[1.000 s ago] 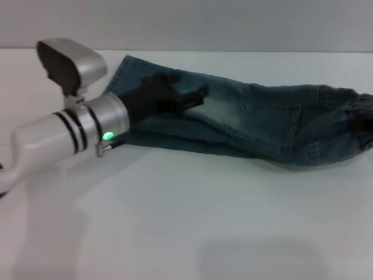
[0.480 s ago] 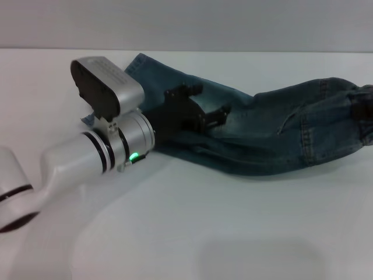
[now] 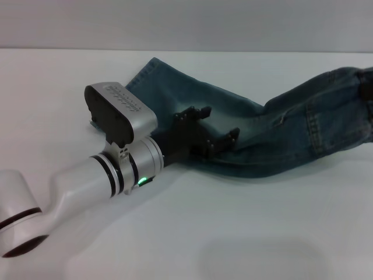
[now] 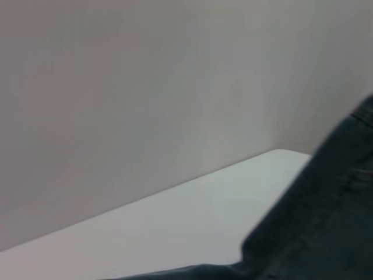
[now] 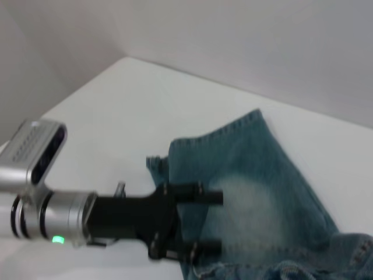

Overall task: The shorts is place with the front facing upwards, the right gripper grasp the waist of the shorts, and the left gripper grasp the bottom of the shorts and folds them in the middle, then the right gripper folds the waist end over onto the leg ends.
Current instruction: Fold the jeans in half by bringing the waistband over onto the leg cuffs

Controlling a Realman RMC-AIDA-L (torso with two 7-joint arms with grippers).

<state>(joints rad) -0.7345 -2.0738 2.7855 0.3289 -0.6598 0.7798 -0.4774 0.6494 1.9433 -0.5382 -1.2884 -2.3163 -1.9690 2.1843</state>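
The blue denim shorts [image 3: 280, 134] lie folded lengthwise across the white table. Their straight leg hems [image 3: 143, 73] point far left, and a pale faded patch shows in the right wrist view [image 5: 250, 201]. My left gripper [image 3: 207, 125] is open just over the leg part, near its front edge, with nothing between its fingers [image 3: 195, 112]. It also shows in the right wrist view [image 5: 207, 221]. The waist end [image 3: 349, 87] rises off the table at the right edge, where a dark shape [image 3: 368, 76] looks like my right gripper holding it. Denim [image 4: 326, 221] fills one corner of the left wrist view.
Bare white table [image 3: 233, 233] stretches in front of the shorts and to the left of the hems. A grey wall runs behind the table's far edge [image 3: 233, 51].
The shorts have slid to the right and the waist end has lifted higher at the right edge. My left gripper has come nearer and rightward, its fingers still spread open over the leg.
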